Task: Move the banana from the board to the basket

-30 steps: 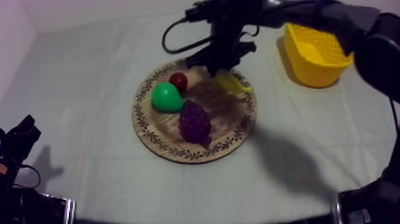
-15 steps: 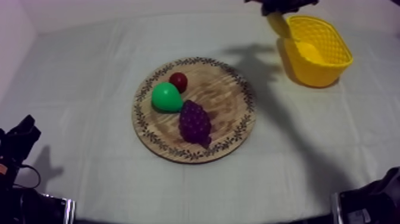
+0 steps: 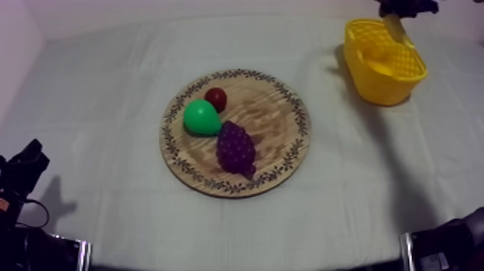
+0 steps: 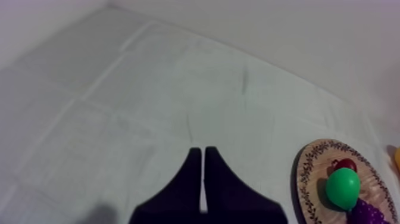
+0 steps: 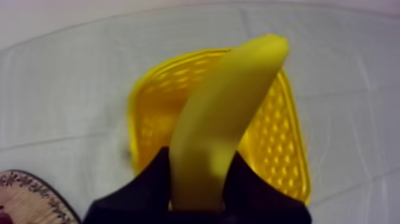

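Right gripper [image 5: 198, 177] clasps curved yellow banana [image 5: 231, 104].

Robot test bench, by every sign a lab: a table [image 3: 108, 94] under a grey-white cloth [image 3: 346, 187] stands hard against bare pale walls [image 3: 144, 9] on its far and left sides. The black left arm [image 3: 21, 176] and right arm [image 3: 450, 241] of a robot sit at the near corners. The props are playthings: a toy pear [image 3: 201, 117], a bunch of grapes [image 3: 235, 148] and a small red fruit [image 3: 215, 98] lie on a round wooden board [image 3: 277, 108] at the middle, with a yellow basket [image 3: 374, 83] at the far right. Over the basket, the right gripper [image 5: 199, 167] clamps a toy banana [image 5: 229, 113] between two black fingers.
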